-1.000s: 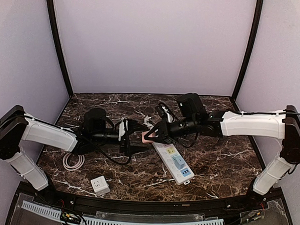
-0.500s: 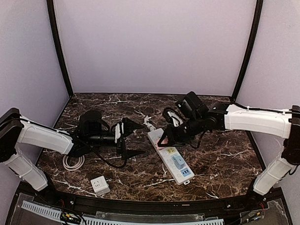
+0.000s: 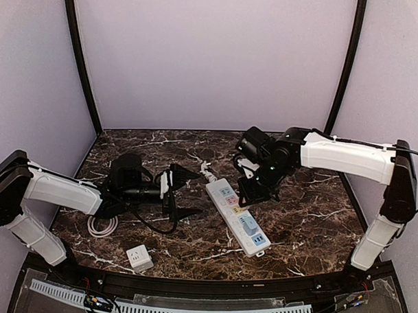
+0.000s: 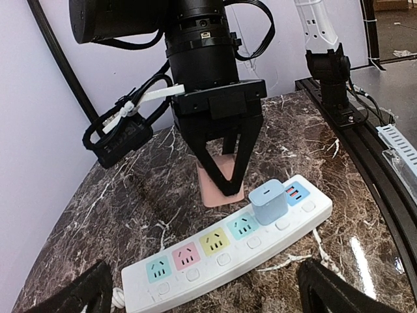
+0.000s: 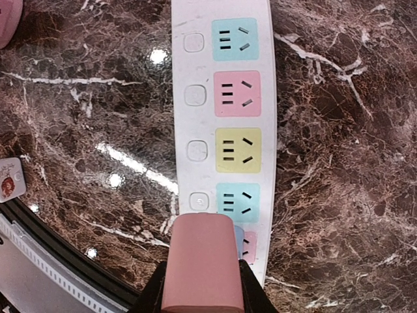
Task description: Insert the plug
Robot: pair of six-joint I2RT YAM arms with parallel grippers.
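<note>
The white power strip (image 3: 236, 214) lies at mid-table with several coloured sockets; a blue charger (image 3: 250, 226) sits in one near its front end. My right gripper (image 3: 253, 194) points down over the strip, shut on the pink plug (image 5: 202, 261). The plug hangs just above the strip beside the blue charger (image 4: 268, 202). In the left wrist view the pink plug (image 4: 220, 184) shows between the right gripper's black fingers (image 4: 225, 173), behind the strip (image 4: 195, 267). My left gripper (image 3: 190, 193) is open and empty, left of the strip.
A white adapter (image 3: 139, 257) lies near the front left, and it also shows in the right wrist view (image 5: 10, 179). A coiled white cable (image 3: 101, 225) lies under the left arm. The strip's cord (image 3: 207, 171) runs toward the back.
My right gripper has carried the pink plug from the strip's left end, turned to point down, and now hovers over the strip. My left gripper drew back slightly, then stayed still.
</note>
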